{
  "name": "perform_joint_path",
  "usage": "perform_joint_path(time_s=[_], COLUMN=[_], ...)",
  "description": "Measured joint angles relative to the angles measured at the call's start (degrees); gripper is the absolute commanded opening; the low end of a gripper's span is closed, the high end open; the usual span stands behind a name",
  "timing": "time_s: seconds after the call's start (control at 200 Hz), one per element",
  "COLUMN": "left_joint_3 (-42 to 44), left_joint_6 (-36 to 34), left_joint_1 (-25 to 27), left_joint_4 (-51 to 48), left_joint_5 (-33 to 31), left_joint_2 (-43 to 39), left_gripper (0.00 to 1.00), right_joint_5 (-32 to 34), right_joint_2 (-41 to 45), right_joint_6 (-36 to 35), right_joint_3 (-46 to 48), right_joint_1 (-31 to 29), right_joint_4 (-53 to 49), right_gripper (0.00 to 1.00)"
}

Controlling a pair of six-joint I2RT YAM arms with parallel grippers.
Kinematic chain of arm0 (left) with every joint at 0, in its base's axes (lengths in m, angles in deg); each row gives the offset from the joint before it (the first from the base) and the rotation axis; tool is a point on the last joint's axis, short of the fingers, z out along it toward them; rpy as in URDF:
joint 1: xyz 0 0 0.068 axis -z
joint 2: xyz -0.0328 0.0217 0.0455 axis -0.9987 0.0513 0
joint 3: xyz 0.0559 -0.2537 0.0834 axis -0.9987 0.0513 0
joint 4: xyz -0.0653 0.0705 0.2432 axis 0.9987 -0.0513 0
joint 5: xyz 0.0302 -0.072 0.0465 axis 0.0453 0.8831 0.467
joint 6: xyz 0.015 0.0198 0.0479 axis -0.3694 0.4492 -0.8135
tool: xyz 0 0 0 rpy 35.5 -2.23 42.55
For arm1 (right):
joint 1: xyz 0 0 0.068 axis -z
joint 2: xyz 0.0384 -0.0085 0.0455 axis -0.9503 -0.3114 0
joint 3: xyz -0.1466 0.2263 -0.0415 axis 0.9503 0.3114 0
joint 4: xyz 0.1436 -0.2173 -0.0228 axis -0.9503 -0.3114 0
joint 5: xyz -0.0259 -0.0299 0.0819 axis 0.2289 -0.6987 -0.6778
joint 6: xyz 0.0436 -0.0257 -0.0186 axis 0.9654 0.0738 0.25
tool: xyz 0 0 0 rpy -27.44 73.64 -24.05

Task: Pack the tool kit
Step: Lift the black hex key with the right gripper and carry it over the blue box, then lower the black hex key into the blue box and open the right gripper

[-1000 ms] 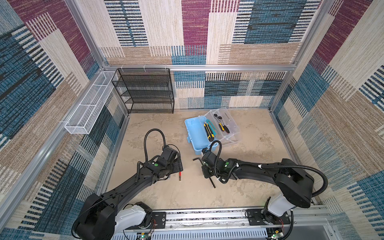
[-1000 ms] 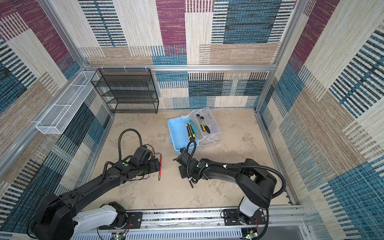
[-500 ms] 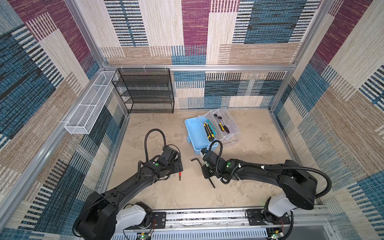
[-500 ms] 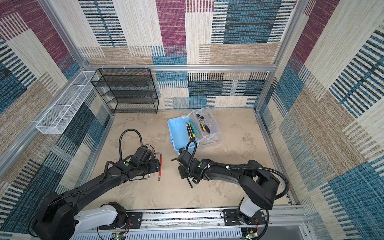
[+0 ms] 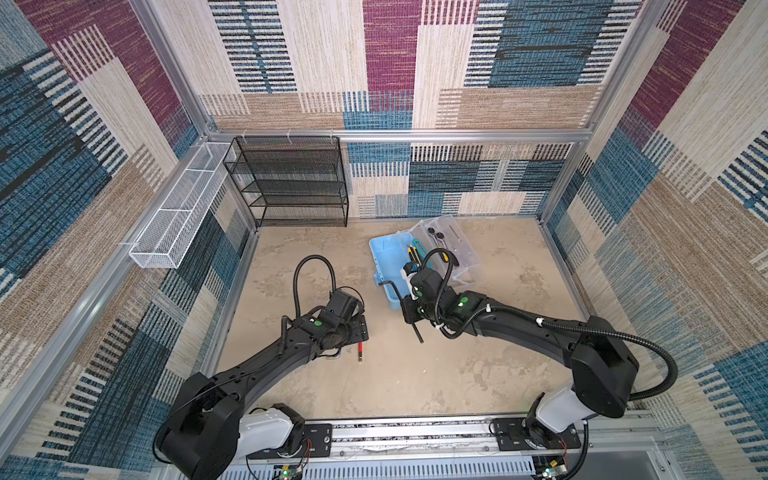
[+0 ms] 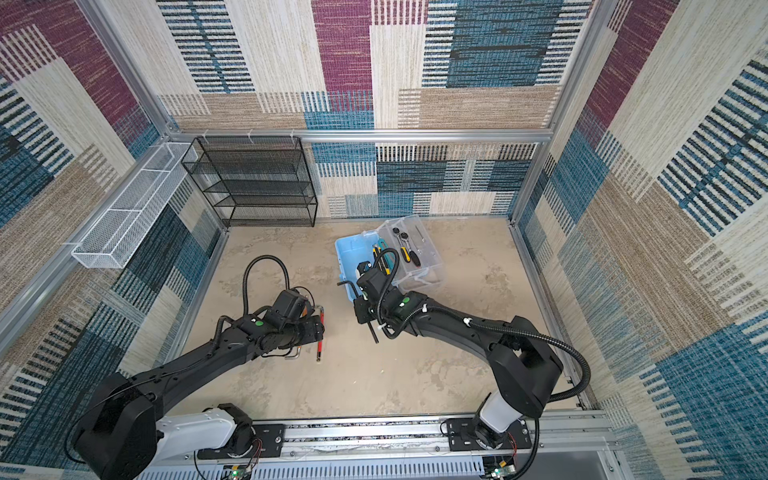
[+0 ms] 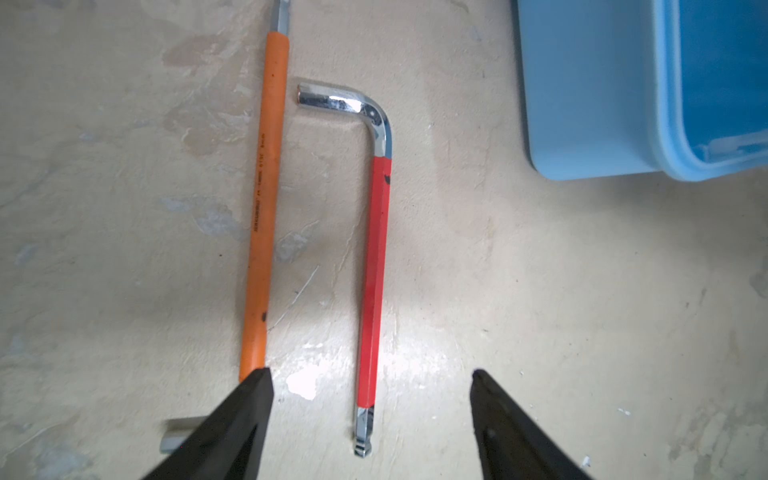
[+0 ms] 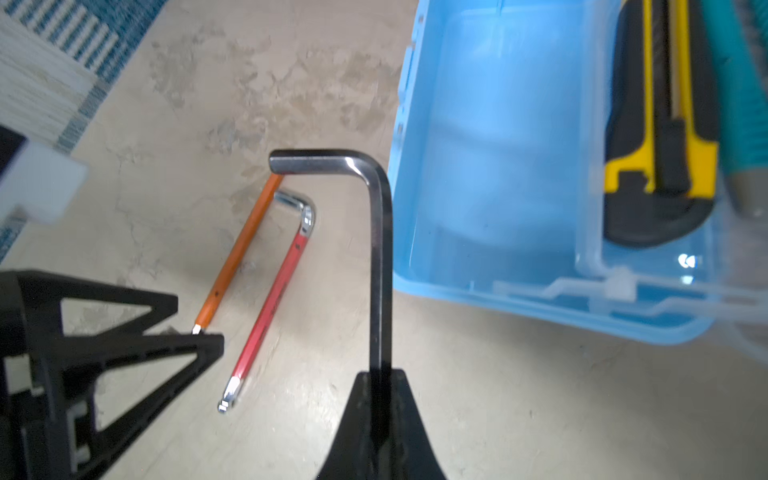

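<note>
Mid-packing: the right gripper [image 8: 380, 378] pinches the black hex key [image 8: 380, 249] just beside the open light-blue case [image 8: 498, 124] (a utility knife [image 8: 660, 124] already inside). It likely needs lifting over the rim next. The left gripper [image 7: 370, 374], spread, straddles the red hex key [image 7: 374, 270] on the mottled beige tabletop [image 5: 415, 386], which is walled in by patterned carpet walls [image 5: 374, 62].

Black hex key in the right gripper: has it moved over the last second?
Yes. In a top view the black hex key, clamped in the right gripper, has shifted away from the front rail, toward the blue case.
</note>
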Motion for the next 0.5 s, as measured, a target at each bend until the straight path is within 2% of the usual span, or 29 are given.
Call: perform_joint_path(time_s=[0.17,0.501], left_joint_3=[-1.62,-3.43], left_joint_6=[-0.2,-1.53], left_joint_1=[0.15,0.28], left_joint_4=[-0.04,-1.38], left_joint_5=[0.46,1.55], left_joint_2=[0.96,3.87], left_gripper=[0.72,0.68], right_joint_5=[0.28,0.63], right_joint_2=[-5.44,-18.97], right_joint_6=[-1.95,-5.97], right_joint_3=[-6.6,-26.4], right_joint_1=[3.15,9.16], right_joint_4=[-1.14,-4.96], right_gripper=[0.01,0.02])
